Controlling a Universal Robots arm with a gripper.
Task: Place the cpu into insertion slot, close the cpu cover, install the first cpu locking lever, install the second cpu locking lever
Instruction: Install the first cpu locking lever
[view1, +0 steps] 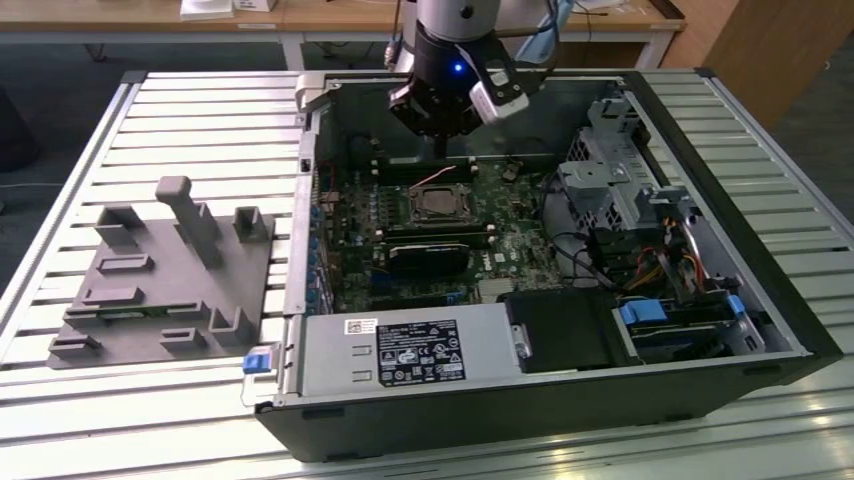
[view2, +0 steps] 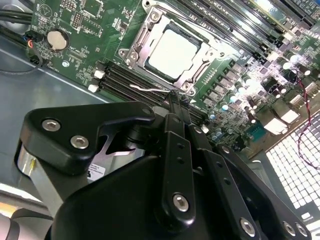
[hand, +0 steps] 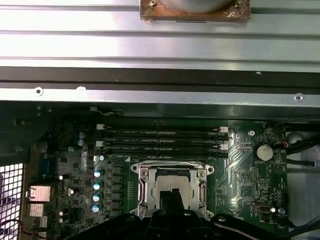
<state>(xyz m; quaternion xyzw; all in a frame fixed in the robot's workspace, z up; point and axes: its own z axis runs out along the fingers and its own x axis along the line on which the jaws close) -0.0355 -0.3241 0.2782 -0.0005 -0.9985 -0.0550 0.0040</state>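
Black end effector (view2: 174, 102), silver screws (view2: 80, 142)

A counter (view1: 200, 120) of ribbed, silvery metal slats spread across most of the exterior view, from that view's left to its right. Pale glare lay on the strips along the near edge, and in the first wrist view the slats (hand: 150, 45) shone bright under the room's light. Behind the counter stood a wooden table (view1: 334, 18) on white legs (view1: 288, 48), with white papers (view1: 207, 8) lying on its top. A brown wooden panel (view1: 754, 40) rose at the exterior view's right. The floor (view1: 54, 55) beneath the table was dark grey.
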